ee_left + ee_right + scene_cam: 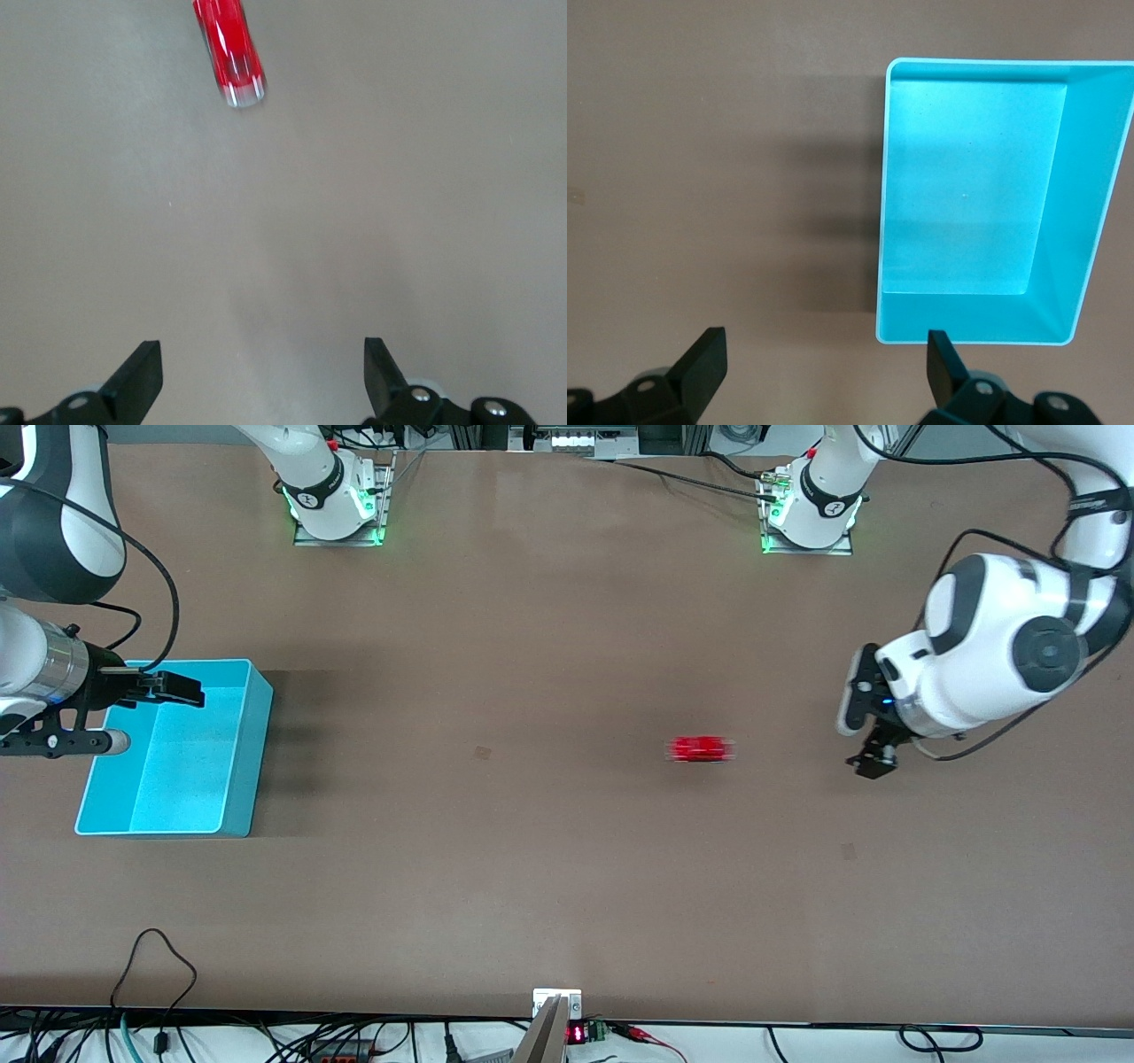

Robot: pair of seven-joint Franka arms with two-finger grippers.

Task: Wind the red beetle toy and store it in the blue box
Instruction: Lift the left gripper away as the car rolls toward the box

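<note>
The red beetle toy [702, 749] rolls across the bare table near the middle, its outline smeared. In the left wrist view the toy [229, 51] lies well ahead of my fingers. My left gripper [873, 762] [263, 359] hangs high over the table beside the toy, toward the left arm's end, open and holding nothing. The blue box [257, 753] [1090, 204] stands empty at the right arm's end. My right gripper [173, 691] [827, 350] hovers open over the box's edge, with nothing between its fingers.
Both arm bases [337, 496] [811, 509] stand along the table edge farthest from the front camera. Cables [159, 957] and a small display [576, 1035] line the nearest edge. Brown tabletop [478, 753] stretches between toy and box.
</note>
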